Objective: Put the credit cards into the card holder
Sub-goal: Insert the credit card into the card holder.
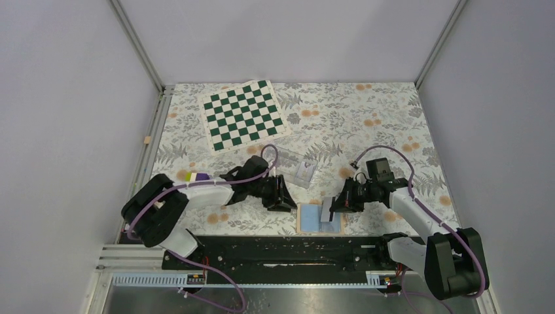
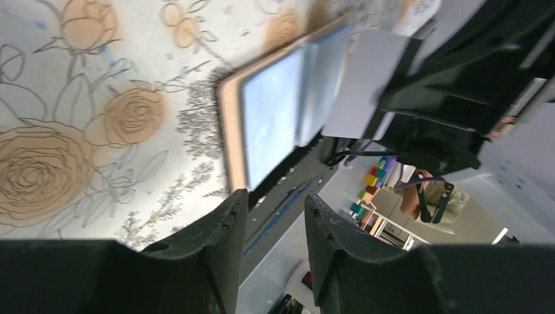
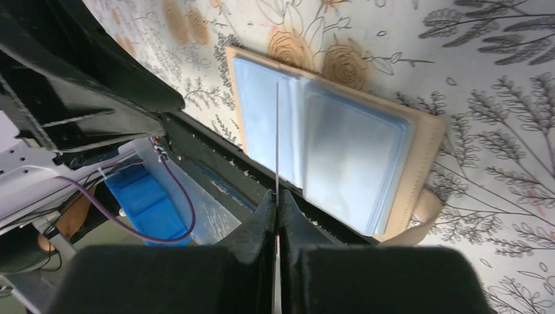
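The card holder lies open near the table's front edge, tan outside and light blue inside; it also shows in the left wrist view and the right wrist view. My right gripper is shut on a credit card and holds it on edge over the open holder. The card is a thin line in the right wrist view, between my shut fingertips, and a pale flat sheet in the left wrist view. My left gripper is open and empty just left of the holder.
A clear plastic box lies behind the holder. A green and white chessboard is at the back left. A small purple cube sits by the left arm. The black rail runs along the front edge.
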`<state>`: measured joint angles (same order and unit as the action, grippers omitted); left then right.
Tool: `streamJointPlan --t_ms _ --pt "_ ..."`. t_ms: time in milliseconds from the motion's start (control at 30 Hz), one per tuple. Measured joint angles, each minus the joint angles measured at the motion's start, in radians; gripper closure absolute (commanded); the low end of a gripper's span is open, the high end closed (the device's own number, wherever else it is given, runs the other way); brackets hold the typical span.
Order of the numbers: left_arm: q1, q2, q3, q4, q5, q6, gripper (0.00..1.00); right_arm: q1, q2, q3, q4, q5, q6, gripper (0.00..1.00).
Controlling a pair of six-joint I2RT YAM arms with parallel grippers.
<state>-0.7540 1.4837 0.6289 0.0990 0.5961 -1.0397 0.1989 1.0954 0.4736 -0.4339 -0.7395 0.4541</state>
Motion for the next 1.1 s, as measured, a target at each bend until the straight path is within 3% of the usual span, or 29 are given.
streamJointPlan --t_ms 333,967,1100 --pt "-0.034 0.17 0.0 0.007 -0.039 -0.005 0.73 -0.002 0.071 0.006 0.05 0.069 -0.004 1.0" --pt "-0.042 0.233 0.027 0.056 -0.025 -0.004 0.87 -0.002 0.167 -0.063 0.219 0.01 0.046 1.0" --pt "-0.043 0.24 0.03 0.059 -0.024 -0.003 0.96 -0.002 0.167 -0.08 0.245 -0.01 0.06 1.0"
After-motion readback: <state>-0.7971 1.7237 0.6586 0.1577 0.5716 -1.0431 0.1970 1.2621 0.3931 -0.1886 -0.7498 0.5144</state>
